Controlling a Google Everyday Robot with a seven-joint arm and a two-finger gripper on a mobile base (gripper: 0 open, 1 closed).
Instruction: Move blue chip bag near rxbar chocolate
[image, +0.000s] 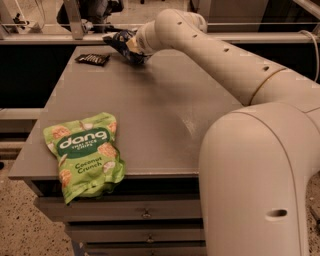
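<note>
Looked like a robotics lab or workshop, showed a grey metal cabinet (150, 110) with drawers (110, 210) used as a bench, speckled hard floor (25, 230) below, metal framing (75, 20) behind, gripper (131, 49) over the far edge, opening to release the blue chip bag (119, 41).
</note>
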